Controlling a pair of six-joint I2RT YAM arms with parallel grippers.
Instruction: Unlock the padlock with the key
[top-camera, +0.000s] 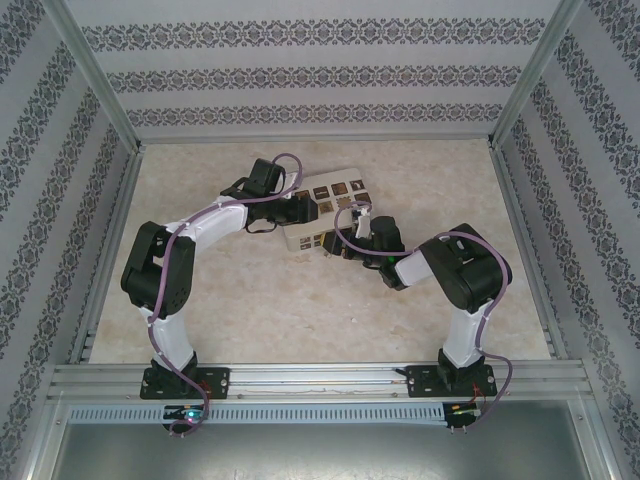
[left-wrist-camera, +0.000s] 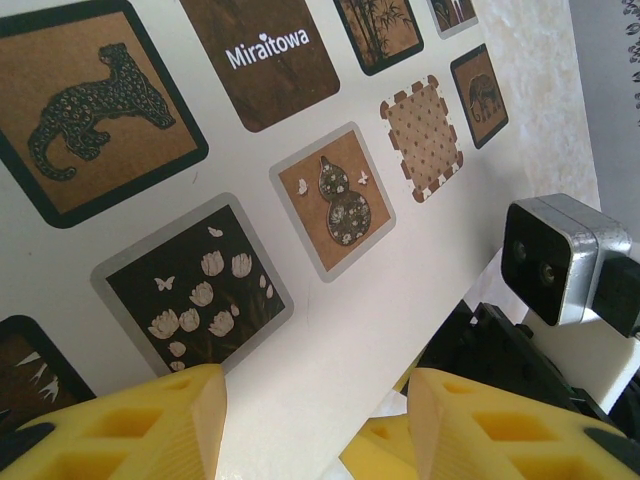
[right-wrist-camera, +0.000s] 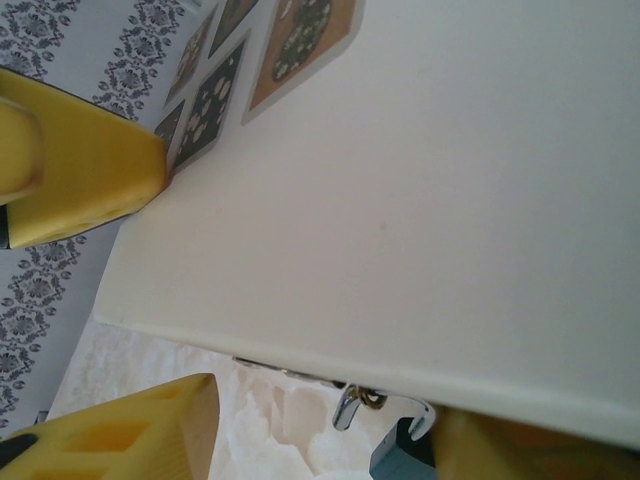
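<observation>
Currently both pincers sit at the cream box (top-camera: 335, 190), and the padlock (right-wrist-camera: 400, 460) peeks out beneath its edge.

From my right wrist camera, the padlock's silver shackle and blue body hang from the box's latch, just under the box's rim. My right pincer (right-wrist-camera: 185, 290) stands apart: the upper finger is against the box and the lower one is clear of it. My left pincer (left-wrist-camera: 317, 420) has its yellow fingers spread over the box's printed face, and I cannot tell whether they grip it.
</observation>
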